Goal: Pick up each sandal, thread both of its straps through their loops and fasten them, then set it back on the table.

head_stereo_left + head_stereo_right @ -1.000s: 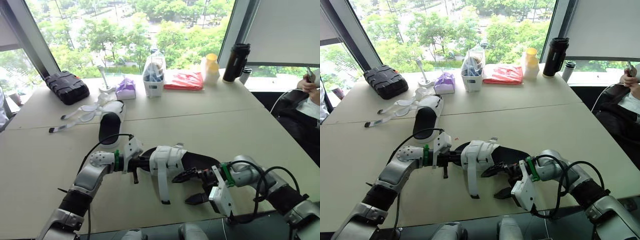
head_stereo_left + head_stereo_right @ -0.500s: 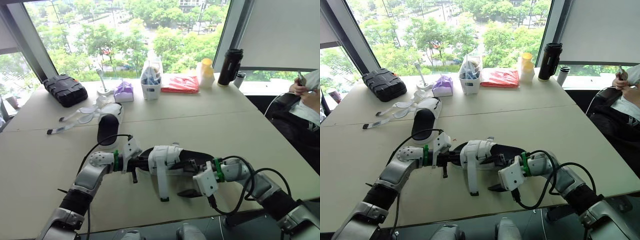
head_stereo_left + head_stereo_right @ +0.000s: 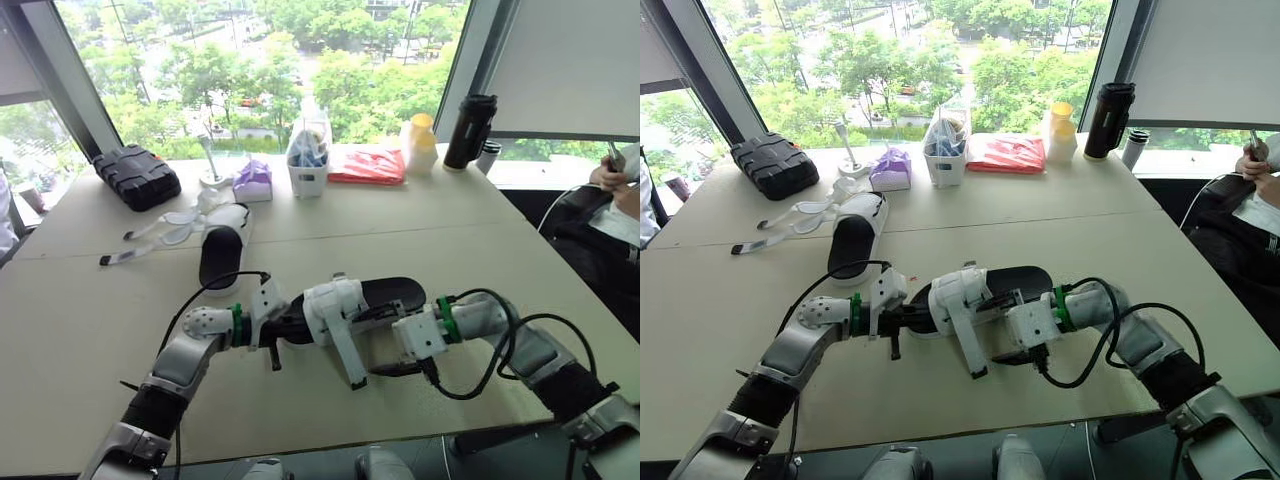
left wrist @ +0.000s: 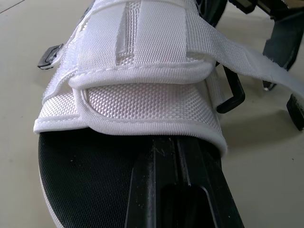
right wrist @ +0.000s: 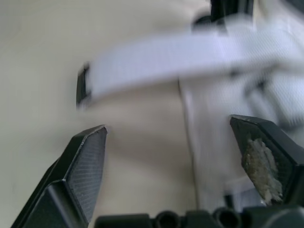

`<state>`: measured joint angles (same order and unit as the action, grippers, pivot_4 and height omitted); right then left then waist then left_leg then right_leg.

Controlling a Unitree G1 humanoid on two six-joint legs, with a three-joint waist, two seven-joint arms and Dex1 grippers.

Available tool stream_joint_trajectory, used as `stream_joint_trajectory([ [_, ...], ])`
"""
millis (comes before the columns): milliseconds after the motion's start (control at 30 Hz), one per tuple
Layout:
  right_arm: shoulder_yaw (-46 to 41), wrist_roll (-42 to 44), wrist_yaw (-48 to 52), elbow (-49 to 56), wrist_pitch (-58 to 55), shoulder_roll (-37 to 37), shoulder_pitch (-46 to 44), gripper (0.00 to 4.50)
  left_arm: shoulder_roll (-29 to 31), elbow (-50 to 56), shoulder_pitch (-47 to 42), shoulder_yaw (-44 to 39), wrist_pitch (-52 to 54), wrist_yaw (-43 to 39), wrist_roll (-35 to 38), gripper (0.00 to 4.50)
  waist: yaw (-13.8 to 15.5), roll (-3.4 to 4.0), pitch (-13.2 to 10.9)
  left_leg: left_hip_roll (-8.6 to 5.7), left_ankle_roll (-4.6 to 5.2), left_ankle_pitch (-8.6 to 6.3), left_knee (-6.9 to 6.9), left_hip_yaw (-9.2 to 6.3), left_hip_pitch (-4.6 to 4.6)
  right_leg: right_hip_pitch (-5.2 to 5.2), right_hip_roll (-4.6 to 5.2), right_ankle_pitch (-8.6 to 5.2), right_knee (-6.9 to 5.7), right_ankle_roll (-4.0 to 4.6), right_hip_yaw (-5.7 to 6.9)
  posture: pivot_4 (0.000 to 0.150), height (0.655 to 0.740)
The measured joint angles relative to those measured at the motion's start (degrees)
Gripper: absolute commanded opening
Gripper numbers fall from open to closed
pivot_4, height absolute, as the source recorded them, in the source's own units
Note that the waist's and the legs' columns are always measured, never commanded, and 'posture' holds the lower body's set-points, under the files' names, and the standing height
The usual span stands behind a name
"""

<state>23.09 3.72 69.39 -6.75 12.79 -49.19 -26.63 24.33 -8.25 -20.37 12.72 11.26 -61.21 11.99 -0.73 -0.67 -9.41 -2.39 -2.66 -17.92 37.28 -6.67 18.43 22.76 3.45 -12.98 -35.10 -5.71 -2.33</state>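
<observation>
Right wrist view: right pincer (image 5: pixel 168 130), wide open and empty, faces the loose strap (image 5: pixel 180 57); left pincer (image 3: pixel 280 322) sits shut inside the sandal (image 3: pixel 385 293). Best gripped near the strap's tip.

Blk case (image 3: pixel 136 176), tumbler (image 3: pixel 470 130), tissue box (image 3: pixel 252 180)

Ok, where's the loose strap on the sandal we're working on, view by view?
Left eye view: the loose strap hangs mid-picture from the white upper of the sandal.
Right eye view: the strap hangs likewise, just left of centre.
Left wrist view: the strap runs sideways off the upper.
Right wrist view: the strap crosses beyond the open fingers.
Shared landmark: the white upper.
</observation>
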Motion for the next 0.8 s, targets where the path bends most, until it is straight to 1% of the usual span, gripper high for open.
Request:
stream_joint_trajectory([
  [100,-3.44,4.94,4.19,2.17,-14.12,-3.15,-1.20,4.44,0.09,0.27,0.19,-0.04,0.16,-0.12,0.02,0.00,0.00,0.10,-0.11,0.00,0.00,0.00,-0.07,0.00,0.05,0.09,0.02,-0.01,0.00,0.00,0.00,0.150,0.7400],
  [200,-3.76,12.35,11.43,6.53,-34.42,-6.14,-3.79,4.44,0.00,0.51,0.19,-0.03,0.18,-0.21,0.05,0.00,0.04,0.15,-0.16,0.00,0.00,0.00,-0.13,-0.03,0.16,0.24,0.01,-0.04,0.00,-0.05,0.02,0.150,0.7400],
  [267,-3.73,16.18,12.99,7.77,-45.50,-5.45,-5.96,4.44,-0.06,0.50,0.10,-0.03,0.19,-0.23,0.05,0.00,0.10,0.16,-0.16,0.00,0.00,0.00,-0.12,-0.02,0.30,0.35,0.04,-0.03,0.00,-0.06,0.02,0.150,0.7400],
  [367,-3.47,19.82,13.15,7.74,-57.74,-2.93,-8.24,4.44,-0.05,0.49,0.01,-0.03,0.18,-0.28,0.05,0.00,0.16,0.16,-0.15,-0.03,0.00,0.00,-0.03,-0.04,0.66,0.63,0.06,-0.02,0.00,-0.07,0.06,0.150,0.7400],
  [467,-3.07,22.59,11.64,4.45,-69.40,2.60,-11.05,4.44,0.13,0.55,-0.16,-0.02,0.18,-0.74,0.06,0.00,0.10,0.19,-0.14,-0.06,-0.01,0.01,0.04,-0.02,0.94,0.91,0.09,0.15,-0.02,-0.07,0.07,0.150,0.7400],
  [533,-2.56,24.06,10.94,3.57,-74.11,4.67,-11.52,4.44,0.03,0.76,-0.18,0.05,0.15,-0.72,0.06,0.00,0.34,0.19,-0.14,-0.12,-0.01,0.01,0.03,-0.05,1.07,0.99,0.13,0.26,-0.01,-0.02,0.14,0.150,0.7400],
  [667,-2.49,26.56,10.16,4.05,-79.28,6.40,-11.50,4.44,0.28,1.51,-0.11,0.24,0.34,-0.84,0.03,0.00,0.27,0.18,-0.14,-0.20,-0.01,0.00,-0.04,-0.05,1.11,1.04,0.23,0.25,0.01,-0.08,0.14,0.150,0.7400],
  [800,-1.81,29.10,8.24,7.80,-82.81,9.43,-10.43,4.44,0.42,2.72,0.37,0.08,0.94,-0.22,0.03,0.00,0.14,0.18,-0.15,-0.19,-0.01,0.00,-0.04,-0.04,1.10,1.03,0.20,0.12,0.01,-0.31,0.15,0.150,0.7400],
])
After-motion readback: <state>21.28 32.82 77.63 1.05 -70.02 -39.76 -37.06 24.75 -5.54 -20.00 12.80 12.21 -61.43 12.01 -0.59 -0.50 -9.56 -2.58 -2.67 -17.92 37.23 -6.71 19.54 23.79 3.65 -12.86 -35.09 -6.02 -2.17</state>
